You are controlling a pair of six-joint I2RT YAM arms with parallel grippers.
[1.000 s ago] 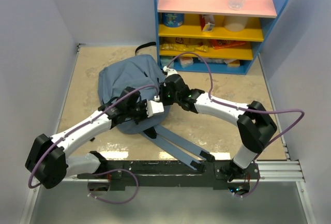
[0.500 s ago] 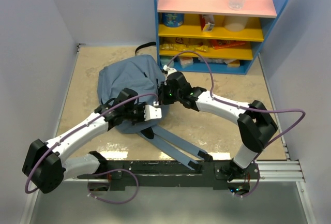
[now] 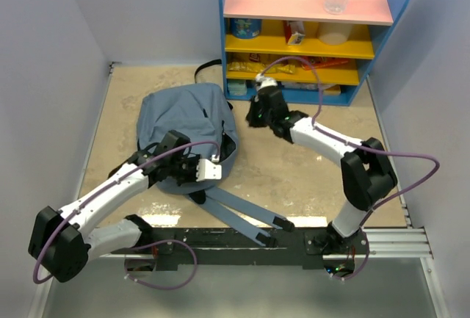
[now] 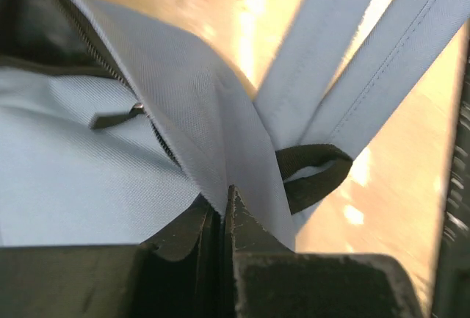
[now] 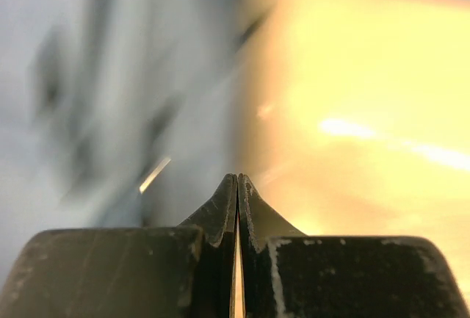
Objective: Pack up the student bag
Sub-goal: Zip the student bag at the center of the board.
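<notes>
Where the tan, mottled table (image 3: pixel 125 105) stretches across the middle of the overhead view, the student bag (image 3: pixel 187 116) lies left of centre as a rounded mound of soft grey-blue woven cloth. My left gripper (image 4: pixel 223 202) sits at the bag's lower right edge. In my left wrist view its dark jaws are pressed together on a fold of that fine twill, and a thin ridge of cloth rises from between them. Just left of the fold runs a black zip with a slim dark zipper pull (image 4: pixel 117 116). To the right a black webbing loop (image 4: pixel 316 175) curls beneath two flat, stitched shoulder straps (image 4: pixel 367 46), which reach toward the lower centre in the overhead view.

Further right, my right gripper (image 5: pixel 236 184) hangs near the bag's right side, apart from it. Its jaws lie flat against each other with nothing between them, and its wrist view is blurred.

At the upper right stands a shelf unit (image 3: pixel 383 42) with a blue frame, pink top board and yellow shelves. The packets (image 3: pixel 323 62) on it carry print too small to read.
</notes>
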